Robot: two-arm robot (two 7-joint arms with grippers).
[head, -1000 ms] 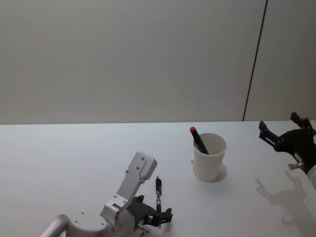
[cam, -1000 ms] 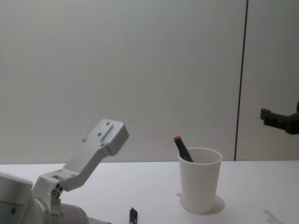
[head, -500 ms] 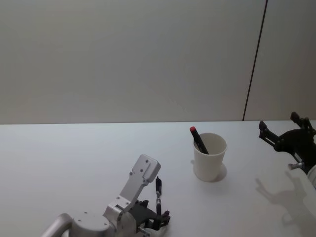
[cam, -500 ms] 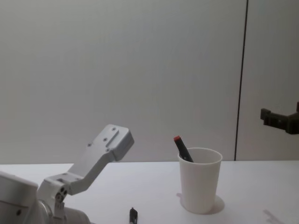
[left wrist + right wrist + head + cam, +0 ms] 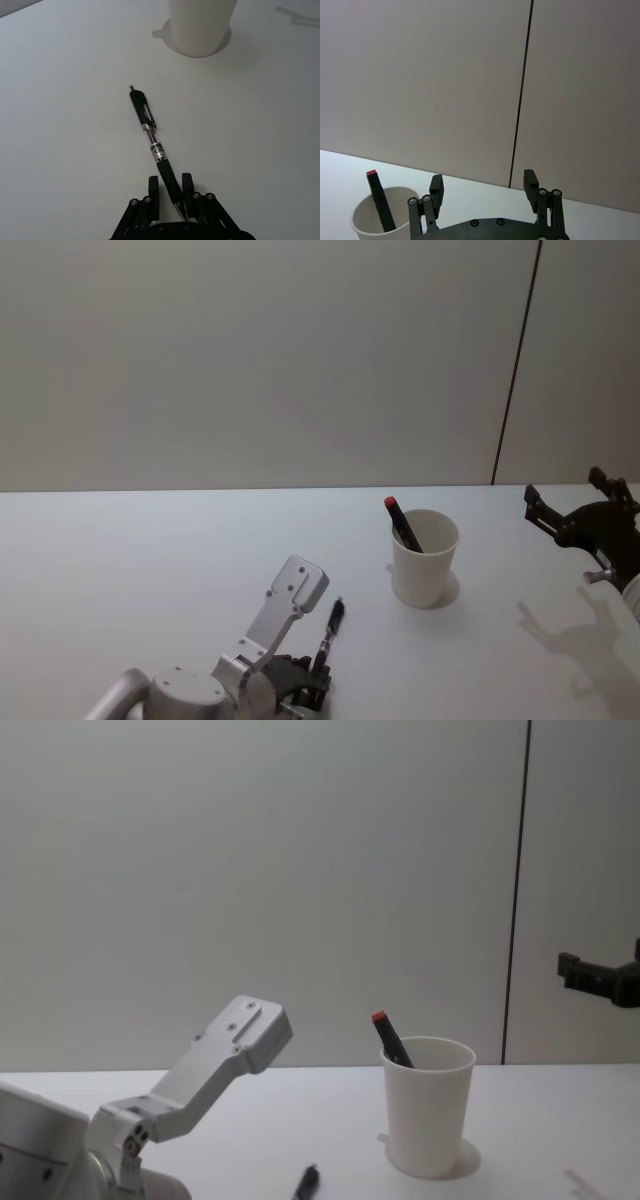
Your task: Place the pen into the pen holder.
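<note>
A black pen (image 5: 152,142) lies low over the white table, and my left gripper (image 5: 170,187) is shut on its grip end. Its clip end points up the table, left of the pen holder. In the head view the pen (image 5: 328,632) slants out of the left gripper (image 5: 310,685) at the near edge. Its free end (image 5: 306,1182) shows in the chest view. The pen holder (image 5: 424,560), a white paper cup (image 5: 428,1120), stands upright to the right and holds a black marker with a red cap (image 5: 402,522). My right gripper (image 5: 565,490) hangs open at the far right, above the table.
The white table (image 5: 150,560) runs back to a plain grey wall with a dark vertical seam (image 5: 515,360). The left arm's white link (image 5: 215,1065) rises over the near left of the table. The cup (image 5: 372,220) sits below and left of the right gripper (image 5: 483,182).
My left gripper's fingers have closed in on the pen. The pen's free end has swung to the right, toward the cup. The right arm has not moved.
</note>
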